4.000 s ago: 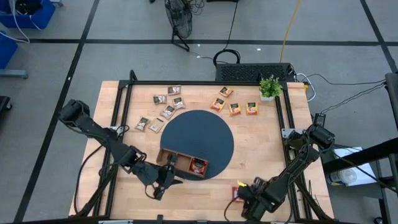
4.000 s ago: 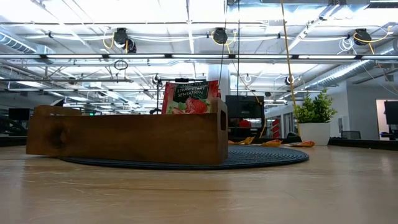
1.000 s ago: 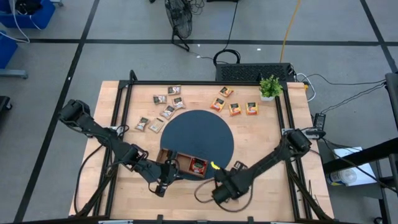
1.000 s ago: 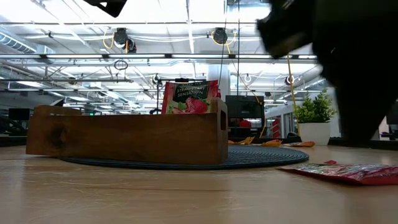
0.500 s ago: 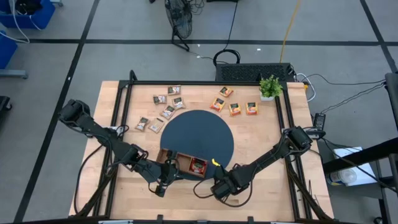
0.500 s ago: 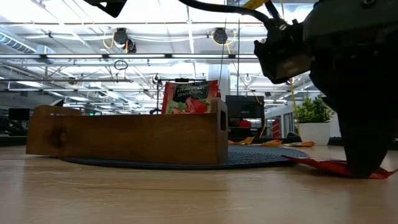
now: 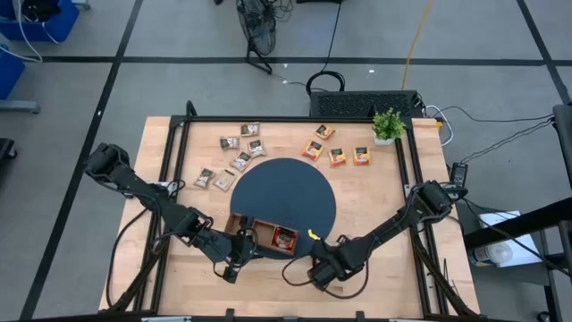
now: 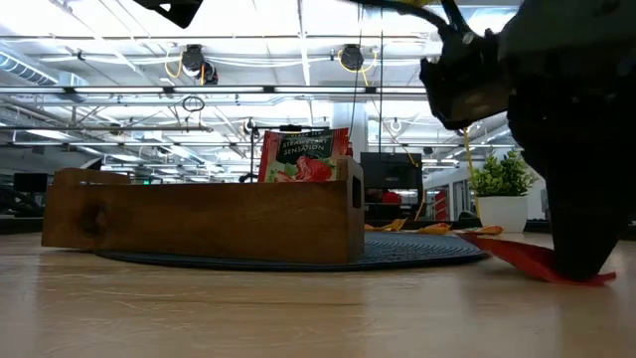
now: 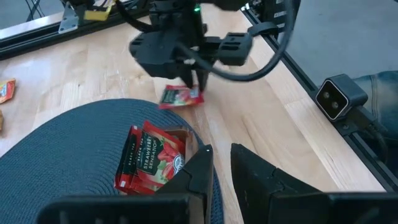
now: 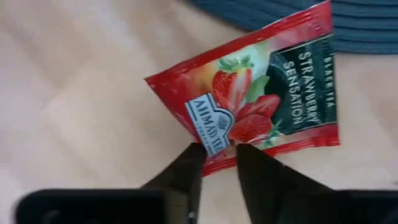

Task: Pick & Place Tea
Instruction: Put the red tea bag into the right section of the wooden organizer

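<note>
We see the right gripper [image 10: 214, 155] down at the near edge of the light wooden table [image 7: 393, 224], just off the rim of the round dark blue-grey woven mat [image 7: 288, 201]. Its two dark fingers are pinched onto one corner of a flat red strawberry tea sachet [image 10: 261, 99]. In the low view that sachet [image 8: 517, 254] is tilted, the gripped end near the tabletop, the other end lifted toward the mat.

Left gripper [image 9: 221, 165] hovers nearly closed well above the long brown wooden tray [image 8: 204, 219], fingers w/ only a slim gap. The tray rests on the near part of the mat. More red strawberry sachets stand upright in the end compartment nearest the right arm.

Rest of the tea, per high view: dark brown-and-white sachets [image 7: 239, 152] scattered on bare wood beyond the mat on the left arm's side; orange sachets [image 7: 338, 152] in a loose row on the far side, next to the small green potted plant [image 7: 387, 125] at the far right corner.
</note>
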